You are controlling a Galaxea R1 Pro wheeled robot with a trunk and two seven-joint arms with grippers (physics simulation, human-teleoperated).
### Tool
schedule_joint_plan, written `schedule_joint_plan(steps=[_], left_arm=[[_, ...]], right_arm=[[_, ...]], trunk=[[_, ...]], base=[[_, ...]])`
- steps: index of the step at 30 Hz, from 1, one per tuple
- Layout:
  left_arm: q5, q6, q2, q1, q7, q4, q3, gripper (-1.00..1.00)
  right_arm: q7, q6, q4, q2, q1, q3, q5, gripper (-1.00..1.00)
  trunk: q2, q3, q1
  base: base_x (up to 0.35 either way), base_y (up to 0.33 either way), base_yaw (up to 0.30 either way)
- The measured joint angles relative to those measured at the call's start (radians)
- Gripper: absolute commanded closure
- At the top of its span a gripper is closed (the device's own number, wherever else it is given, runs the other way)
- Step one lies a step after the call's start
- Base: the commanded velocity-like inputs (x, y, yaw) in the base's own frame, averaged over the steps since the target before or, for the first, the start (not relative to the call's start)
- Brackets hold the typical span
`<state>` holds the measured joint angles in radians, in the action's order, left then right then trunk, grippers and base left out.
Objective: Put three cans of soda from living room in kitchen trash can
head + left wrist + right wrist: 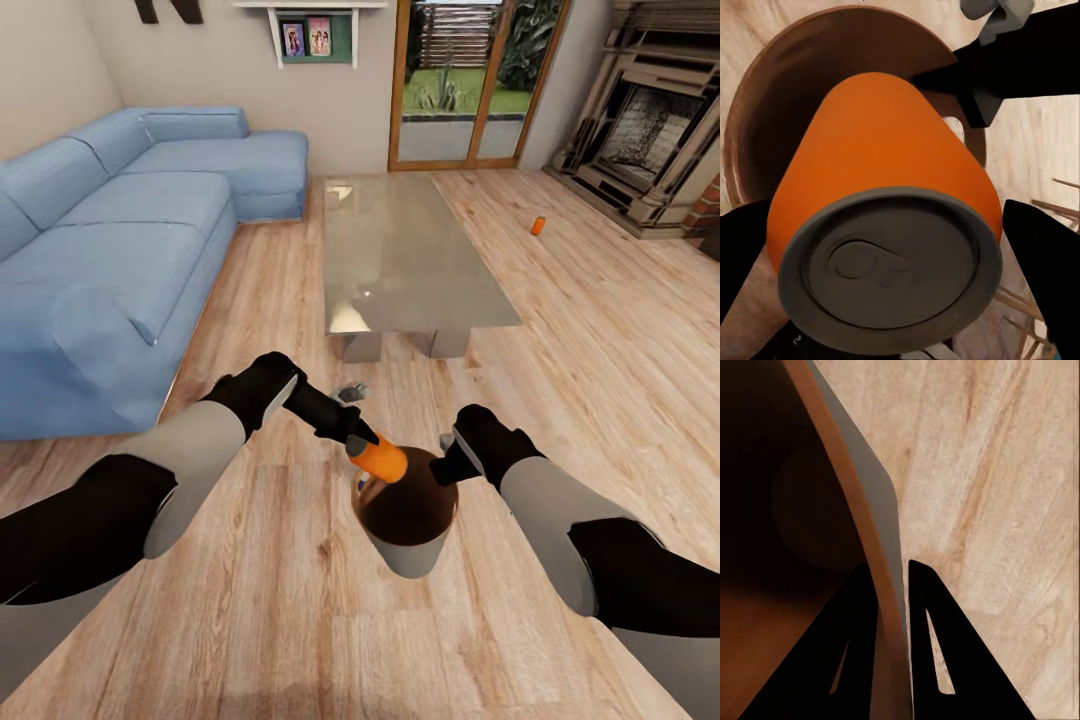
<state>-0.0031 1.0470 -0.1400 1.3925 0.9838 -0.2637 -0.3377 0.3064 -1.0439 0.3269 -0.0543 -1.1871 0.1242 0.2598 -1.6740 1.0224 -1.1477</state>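
My left gripper (362, 443) is shut on an orange-red soda can (385, 462), held tilted over the mouth of the trash can (408, 552). In the left wrist view the soda can (885, 217) shows its dark grey top, with the bin's brown inside (787, 82) behind it. My right gripper (447, 468) is shut on the bin's rim, one finger inside and one outside the wall (881, 502). The bin is pale grey outside and glossy brown inside. A second orange-red can (538, 225) lies on the wood floor near the fireplace. The dark blue can is not clearly seen.
A glass coffee table (405, 250) stands just ahead, a blue corner sofa (120, 250) to the left, the fireplace (650, 130) at the far right and a glass door (470, 80) at the back. A small grey part of the gripper shows by my left wrist.
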Motion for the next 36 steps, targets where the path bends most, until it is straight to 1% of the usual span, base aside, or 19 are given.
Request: schedule_joint_plan(steps=[1,2,5,6,7,11,13,16,20,22,24,25,29,33,36], left_arm=[[0.0,0.0,-0.001,-0.001,-0.012,-0.001,0.0,1.0],[0.0,0.0,-0.002,-0.002,-0.017,-0.002,0.0,1.0],[0.001,0.0,-0.004,-0.003,-0.029,-0.002,0.0,1.0],[0.001,0.0,-0.006,-0.004,-0.036,-0.002,0.0,1.0],[0.001,0.0,-0.007,-0.005,-0.038,-0.002,0.0,1.0],[0.0,0.0,-0.014,-0.019,-0.046,-0.003,-0.001,1.0],[0.001,0.0,-0.018,-0.03,-0.047,-0.006,-0.002,1.0],[0.001,0.0,-0.023,-0.043,-0.049,-0.008,-0.002,1.0],[-0.001,0.0,-0.025,-0.072,-0.05,-0.01,-0.005,1.0],[-0.001,0.0,-0.025,-0.079,-0.062,-0.01,-0.005,1.0],[-0.006,-0.002,-0.025,-0.1,-0.106,-0.01,-0.008,1.0],[-0.004,-0.001,-0.026,-0.105,-0.115,-0.01,-0.007,1.0],[-0.002,-0.001,-0.029,-0.14,-0.165,-0.012,-0.007,1.0],[-0.002,-0.001,-0.031,-0.162,-0.206,-0.012,-0.007,1.0],[0.0,0.0,-0.032,-0.17,-0.221,-0.013,-0.006,1.0]], right_arm=[[-0.001,0.001,0.0,-0.003,0.0,0.002,0.01,1.0],[-0.001,0.001,0.0,-0.006,0.0,0.002,0.01,1.0],[0.001,-0.002,0.001,-0.012,0.0,-0.003,-0.021,1.0],[0.001,-0.003,0.001,-0.014,0.0,-0.004,-0.023,1.0],[0.001,-0.002,0.001,-0.015,0.0,-0.004,-0.021,1.0],[-0.002,0.001,0.0,-0.021,0.0,0.0,0.007,1.0],[-0.001,0.0,0.0,-0.026,0.0,-0.001,0.0,1.0],[0.0,-0.002,0.001,-0.035,-0.001,-0.004,-0.021,1.0],[-0.003,0.0,0.001,-0.051,-0.001,0.0,0.001,1.0],[-0.002,-0.001,0.001,-0.055,-0.001,-0.001,-0.008,1.0],[-0.001,-0.002,0.001,-0.059,-0.002,-0.003,-0.015,1.0],[-0.001,-0.002,0.001,-0.059,-0.002,-0.003,-0.015,1.0],[-0.003,0.0,0.0,-0.06,-0.002,-0.001,0.0,1.0],[-0.002,-0.001,0.0,-0.063,-0.002,-0.002,-0.008,1.0],[-0.002,-0.001,0.0,-0.065,-0.002,-0.003,-0.01,1.0]], trunk=[[0.0,0.0,0.0],[0.0,0.0,0.0],[0.0,0.0,0.0],[0.0,0.0,0.0],[0.0,0.0,0.0],[0.0,0.0,0.0],[0.0,0.0,0.0],[0.0,0.0,0.0],[0.0,0.0,0.0],[0.0,0.0,0.0],[0.0,0.0,0.0],[0.0,0.0,0.0],[0.0,0.0,0.0],[0.0,0.0,0.0],[0.0,0.0,0.0]], base=[[0.0,0.0,0.0],[0.0,0.0,0.0],[0.0,0.0,0.0],[0.0,0.0,0.0],[0.0,0.0,0.0],[0.0,0.0,0.0],[0.0,0.0,0.0],[0.0,0.0,0.0],[0.0,0.0,0.0],[0.0,0.0,0.0],[0.0,0.0,0.0],[0.0,0.0,0.0],[0.0,0.0,0.0],[0.0,0.0,0.0],[0.0,0.0,0.0]])
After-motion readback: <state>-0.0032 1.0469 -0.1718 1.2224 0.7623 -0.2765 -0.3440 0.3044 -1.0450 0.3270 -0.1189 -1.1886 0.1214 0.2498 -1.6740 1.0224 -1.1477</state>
